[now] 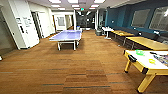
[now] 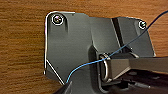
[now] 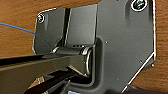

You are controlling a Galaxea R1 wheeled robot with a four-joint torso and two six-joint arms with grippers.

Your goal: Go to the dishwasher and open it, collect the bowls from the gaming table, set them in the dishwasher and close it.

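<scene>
Bowls lie ahead and to the robot's right, on the white-topped worktop.

Head view: the gaming table [image 1: 140, 61], yellow-legged, stands at the right edge across the brown carpet [image 1: 75, 67]; the larger bowl [image 1: 139, 52] sits near its far end, the smaller bowl [image 1: 151, 61] nearer, beside a colourful board game [image 1: 162, 59]. By my reading the right arm is the nearer one. A ping-pong table [image 1: 67, 36] stands well apart, ahead. Left wrist view: carpet below; I cannot tell that tool's state. Right wrist view: likewise carpet, tool state unreadable.
</scene>
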